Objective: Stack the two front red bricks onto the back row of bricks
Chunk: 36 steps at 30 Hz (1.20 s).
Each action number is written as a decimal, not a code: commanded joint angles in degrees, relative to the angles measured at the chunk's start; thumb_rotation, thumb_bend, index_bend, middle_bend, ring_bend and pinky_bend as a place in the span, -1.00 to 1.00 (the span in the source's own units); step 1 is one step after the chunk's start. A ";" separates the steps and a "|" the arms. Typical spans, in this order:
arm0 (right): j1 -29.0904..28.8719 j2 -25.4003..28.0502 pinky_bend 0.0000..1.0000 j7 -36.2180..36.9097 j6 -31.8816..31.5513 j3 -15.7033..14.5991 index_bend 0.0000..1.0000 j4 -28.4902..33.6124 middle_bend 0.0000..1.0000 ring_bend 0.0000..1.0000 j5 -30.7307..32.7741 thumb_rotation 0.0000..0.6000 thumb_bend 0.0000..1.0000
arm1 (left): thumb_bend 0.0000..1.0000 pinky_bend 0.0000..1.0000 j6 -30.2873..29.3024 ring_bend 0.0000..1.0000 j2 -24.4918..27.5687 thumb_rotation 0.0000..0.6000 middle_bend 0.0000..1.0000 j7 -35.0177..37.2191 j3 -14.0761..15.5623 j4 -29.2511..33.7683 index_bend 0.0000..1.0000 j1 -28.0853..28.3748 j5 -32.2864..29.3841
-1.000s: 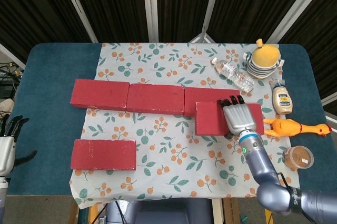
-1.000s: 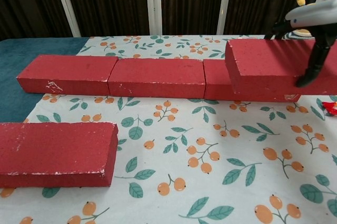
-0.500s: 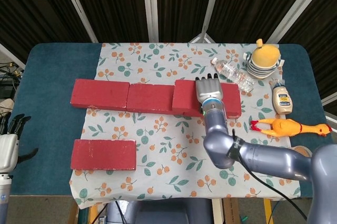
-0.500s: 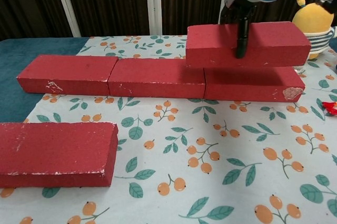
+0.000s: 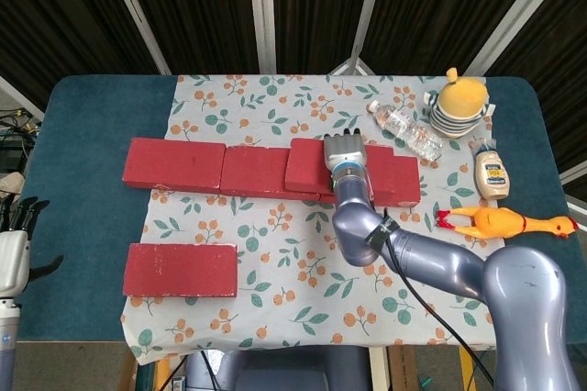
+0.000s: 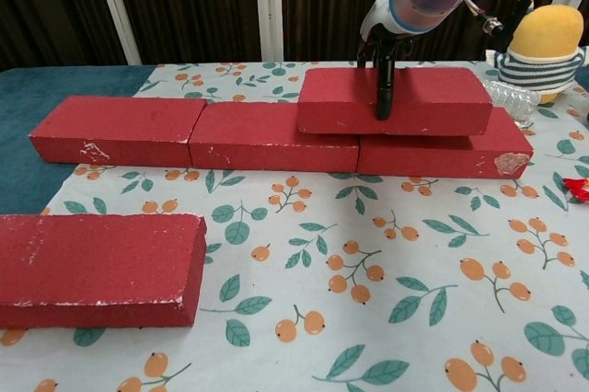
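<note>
Bench (image 5: 83, 161), cloth-covered at centre. Back row of bricks (image 5: 220, 167) runs 9-to-3 o'clock across it. Front brick (image 5: 181, 270) lies flat at 7 o'clock, untouched. Carried brick (image 6: 394, 101) hovers just above the row's right half, straddling a seam, overhanging toward 9. Right hand (image 5: 345, 160) grips it, fingers over the far edge, thumb down the near face. Left hand (image 5: 13, 253) hangs spread, holding nothing, off the 9 o'clock edge. Risk: releasing while askew may let the brick tip or drag.

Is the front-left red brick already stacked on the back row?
No, the front-left brick lies flat on the patterned cloth, well in front of the back row.
</note>
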<state>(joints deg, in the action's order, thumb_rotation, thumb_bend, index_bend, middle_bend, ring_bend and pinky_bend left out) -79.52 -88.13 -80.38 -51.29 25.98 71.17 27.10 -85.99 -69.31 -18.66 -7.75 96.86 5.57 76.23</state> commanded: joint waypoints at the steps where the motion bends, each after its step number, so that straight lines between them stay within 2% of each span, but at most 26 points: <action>1: 0.28 -0.80 -1.00 0.81 1.48 0.22 -0.57 -0.84 -0.59 -1.00 -1.12 1.00 -0.87 | -1.00 -0.85 0.00 -0.97 -0.18 1.00 -0.72 -0.28 0.00 -0.13 -0.61 0.10 -0.11; 17: 0.80 -1.86 -1.00 4.79 3.54 -0.81 -0.57 -0.54 -0.59 -1.00 -5.58 1.00 -0.87 | -1.00 -0.85 -0.45 -0.97 -0.16 1.00 -0.72 -0.11 0.15 -0.31 -0.60 0.11 -0.17; 36: 0.51 -2.37 -1.00 6.29 6.01 -2.74 -0.57 -2.73 -0.59 -1.00 -6.23 1.00 -0.87 | -1.00 -0.85 -1.36 -0.97 -0.22 1.00 -0.72 -0.47 0.09 -0.24 -0.60 -0.08 -0.50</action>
<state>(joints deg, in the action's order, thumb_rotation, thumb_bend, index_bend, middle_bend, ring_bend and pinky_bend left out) -79.01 -90.51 -74.10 -45.39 23.33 68.48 20.86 -87.35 -69.53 -19.13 -7.66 96.61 5.49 75.73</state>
